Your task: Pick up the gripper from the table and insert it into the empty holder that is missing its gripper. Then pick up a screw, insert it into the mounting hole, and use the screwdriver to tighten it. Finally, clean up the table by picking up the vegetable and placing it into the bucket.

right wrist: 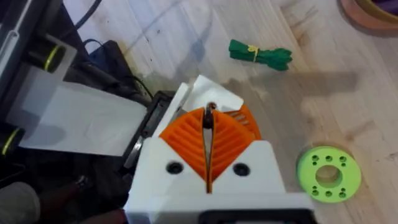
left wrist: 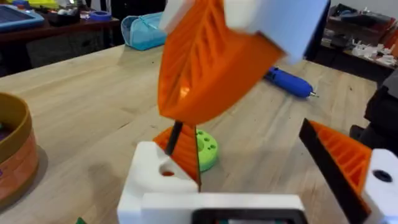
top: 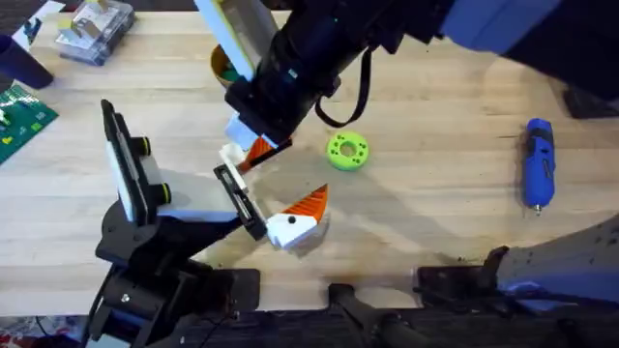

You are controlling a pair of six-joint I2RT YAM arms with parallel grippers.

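My left arm's white block carries the black holder (top: 240,198). One white and orange finger (top: 295,217) is mounted at its near end. The gripper (left wrist: 155,177), a second such piece, sits at the far end with a hole in its white base. My left gripper (top: 283,181) is open. My right gripper (right wrist: 208,146) hangs just above that base, shut on a thin dark screw (left wrist: 173,135) that points at the hole. The blue screwdriver (top: 538,162) lies at the far right. The green vegetable (right wrist: 260,55) lies on the table near the bucket (left wrist: 12,146).
A bright green holed disc (top: 347,151) lies just right of the two grippers. A clear plastic box (top: 95,29) and a green circuit board (top: 19,118) sit at the table's left edge. Bare wood stretches between the disc and the screwdriver.
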